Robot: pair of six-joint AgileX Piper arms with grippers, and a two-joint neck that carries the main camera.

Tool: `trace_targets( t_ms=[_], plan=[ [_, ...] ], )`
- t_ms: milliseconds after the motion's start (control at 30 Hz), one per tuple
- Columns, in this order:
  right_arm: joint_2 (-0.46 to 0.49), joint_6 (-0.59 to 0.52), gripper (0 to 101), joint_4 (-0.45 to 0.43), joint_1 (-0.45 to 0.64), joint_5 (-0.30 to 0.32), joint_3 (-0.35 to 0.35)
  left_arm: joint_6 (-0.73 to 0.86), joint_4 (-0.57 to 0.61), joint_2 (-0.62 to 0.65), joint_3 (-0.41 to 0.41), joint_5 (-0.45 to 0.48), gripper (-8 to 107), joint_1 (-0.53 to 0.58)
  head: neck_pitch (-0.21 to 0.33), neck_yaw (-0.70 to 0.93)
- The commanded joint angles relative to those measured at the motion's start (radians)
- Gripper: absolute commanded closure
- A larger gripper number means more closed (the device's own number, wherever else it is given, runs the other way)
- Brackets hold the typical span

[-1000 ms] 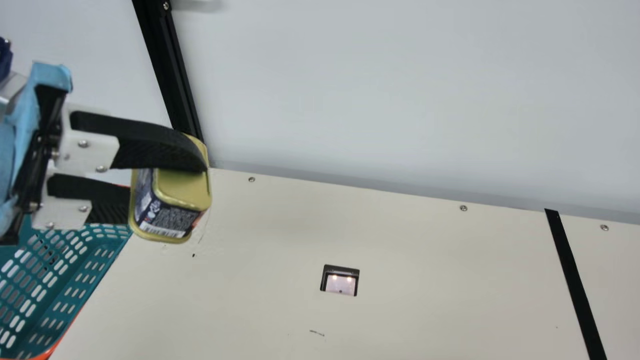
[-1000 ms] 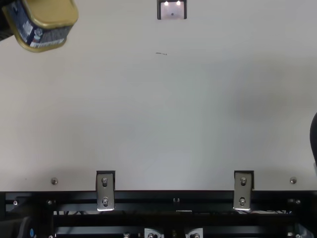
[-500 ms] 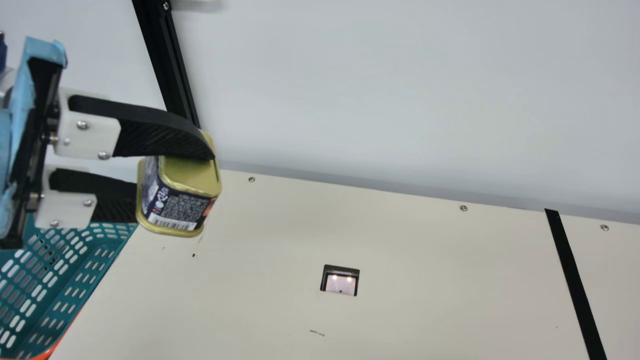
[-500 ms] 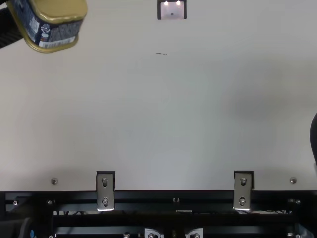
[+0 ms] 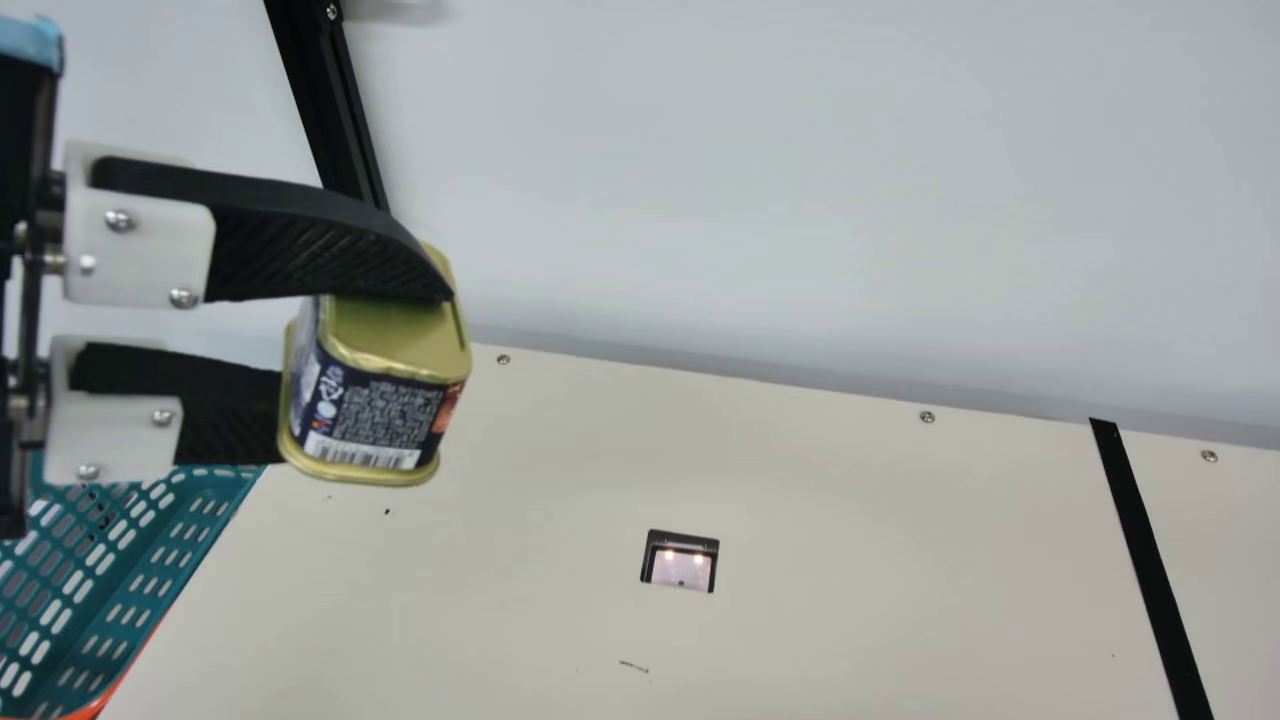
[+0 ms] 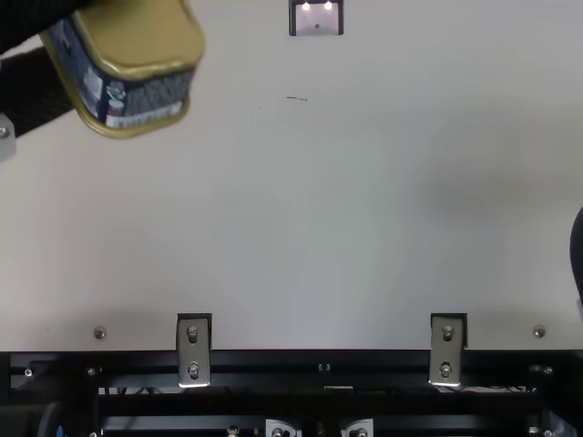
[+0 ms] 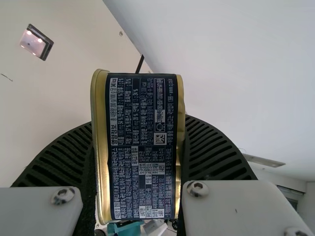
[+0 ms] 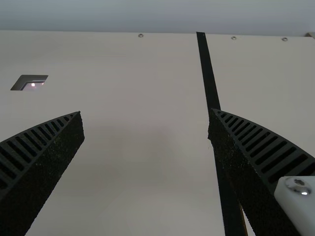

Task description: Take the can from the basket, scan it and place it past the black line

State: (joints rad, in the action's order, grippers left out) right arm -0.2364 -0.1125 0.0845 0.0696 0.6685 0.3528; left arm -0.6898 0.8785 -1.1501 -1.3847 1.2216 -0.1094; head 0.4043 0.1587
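In the main view, my left gripper (image 5: 368,350) is shut on the gold-rimmed can (image 5: 375,415), held above the table right of the teal basket (image 5: 180,550), its barcode side showing. In the left wrist view, the can (image 7: 142,147) sits between both ribbed fingers of the left gripper (image 7: 139,132), a dark printed side facing the camera. The scanner window (image 5: 681,562) is lit in the table, right of the can. Farther right runs the black line (image 5: 1150,570). In the right wrist view, my right gripper (image 8: 146,112) stands open over bare table, one fingertip overlapping the black line (image 8: 209,78).
A black upright post (image 5: 335,110) stands behind the can, and a pale wall rises beyond the table's back edge. At the table's front edge are metal brackets (image 6: 193,350) and a black rail (image 6: 323,364). Bare tabletop (image 5: 900,560) lies between scanner and line.
My left gripper has carried the can rightward in the main view; in the top view both have come right and toward the front edge. The dark piece at the top view's right edge has stayed put.
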Motion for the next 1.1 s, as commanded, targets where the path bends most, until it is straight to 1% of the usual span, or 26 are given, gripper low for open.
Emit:
trace_targets(
  t_ms=[0, 400, 700, 933, 1067],
  plan=[
    [0.0, 0.0, 0, 0.0, 0.0, 0.0, 0.0, -0.022, 0.002, 0.005, -0.003, -0.002, 89, 0.003, 0.032, -0.004],
    [0.0, 0.0, 0, 0.0, 0.0, 0.0, 0.0, -0.126, 0.045, 0.04, 0.021, -0.002, 89, -0.018, 0.032, -0.004],
    [0.0, 0.0, 0, 0.0, 0.0, 0.0, 0.0, -0.176, 0.057, 0.059, 0.03, -0.002, 89, -0.008, 0.032, -0.004],
    [0.0, 0.0, 0, 0.0, 0.0, 0.0, 0.0, -0.196, 0.046, 0.064, 0.03, -0.002, 89, -0.006, 0.032, -0.004],
    [0.0, 0.0, 0, 0.0, 0.0, 0.0, 0.0, -0.18, 0.01, 0.062, 0.024, -0.002, 89, -0.009, 0.032, -0.004]
  ],
)
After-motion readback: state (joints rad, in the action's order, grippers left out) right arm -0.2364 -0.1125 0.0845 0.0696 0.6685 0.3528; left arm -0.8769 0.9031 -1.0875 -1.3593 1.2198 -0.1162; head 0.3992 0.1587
